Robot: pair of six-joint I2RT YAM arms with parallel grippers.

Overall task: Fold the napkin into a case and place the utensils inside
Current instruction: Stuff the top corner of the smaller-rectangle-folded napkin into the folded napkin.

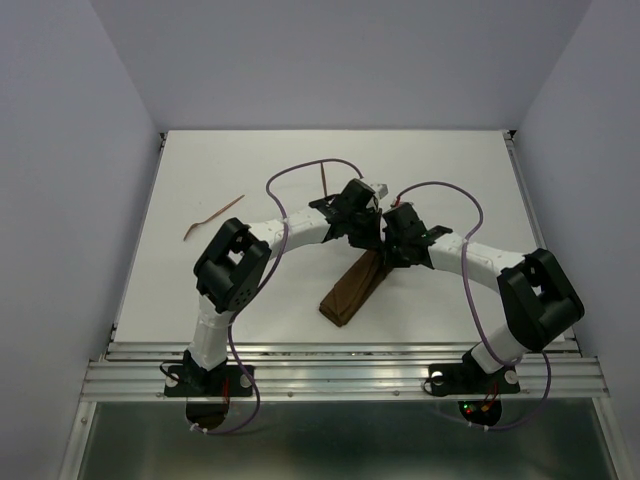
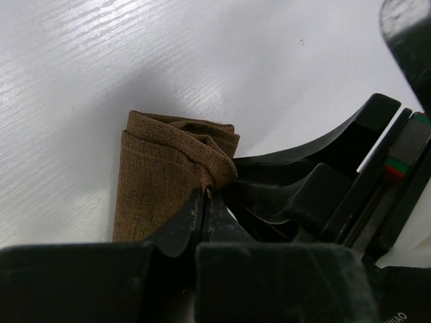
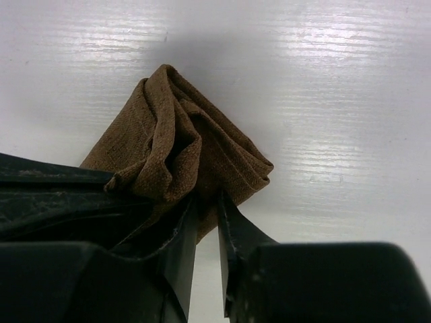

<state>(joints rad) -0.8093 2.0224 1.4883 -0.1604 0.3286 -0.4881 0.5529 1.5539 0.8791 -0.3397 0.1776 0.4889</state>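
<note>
The dark brown napkin lies folded into a narrow case, running diagonally across the middle of the table. My left gripper is at its far end, shut on a top edge of the cloth, which is pinched at the fingertips. My right gripper sits close beside it at the same end. Its jaws stand a narrow gap apart, straddling a bunched fold of the napkin. One reddish-brown utensil lies far left on the table. A second thin stick lies behind the left wrist.
The white table is walled by grey panels on three sides. Purple cables loop over both arms. The two wrists crowd each other above the napkin's far end, and the right arm's black body fills the right of the left wrist view.
</note>
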